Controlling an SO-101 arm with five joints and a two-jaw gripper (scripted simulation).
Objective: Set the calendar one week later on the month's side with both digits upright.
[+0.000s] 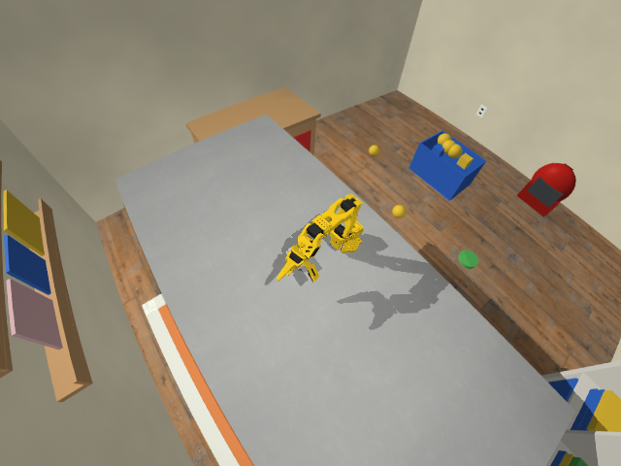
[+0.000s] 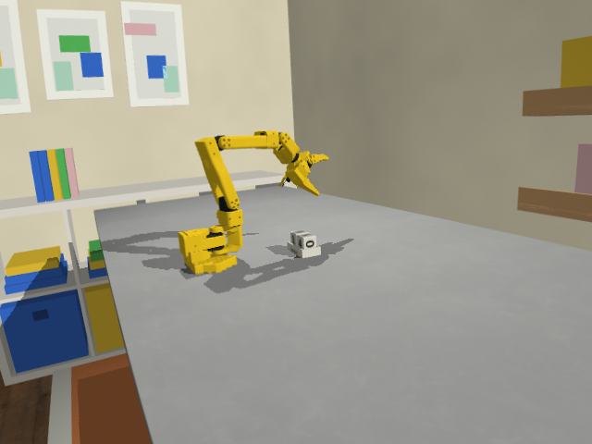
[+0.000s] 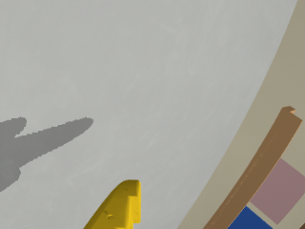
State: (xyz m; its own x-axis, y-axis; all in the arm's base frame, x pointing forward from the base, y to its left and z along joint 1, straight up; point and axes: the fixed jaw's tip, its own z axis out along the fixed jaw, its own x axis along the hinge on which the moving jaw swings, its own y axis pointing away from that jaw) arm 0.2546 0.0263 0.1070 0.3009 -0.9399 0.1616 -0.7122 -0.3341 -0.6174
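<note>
The small white tray (image 2: 309,252) stands flat on the grey table, right of the arm's base in the exterior view. Two white cubes sit in it side by side. The nearer cube (image 2: 309,241) shows a dark 0 on its end face; the digits on the other faces are too small or slanted to read. The farther cube (image 2: 293,237) is partly hidden behind it. The month's name cannot be made out. My gripper (image 1: 297,279) (image 2: 322,176) is open and empty, high above the table. In the top view the arm hides the tray and cubes. The wrist view shows one yellow fingertip and no cube.
The grey table (image 1: 320,361) (image 2: 382,325) (image 3: 157,72) bears the arm and its shadows. A wall shelf (image 1: 65,301) (image 3: 267,167) with coloured panels is beyond its far edge. A white and orange strip (image 1: 193,371) runs alongside that edge. A blue bin (image 1: 436,175) stands on the floor.
</note>
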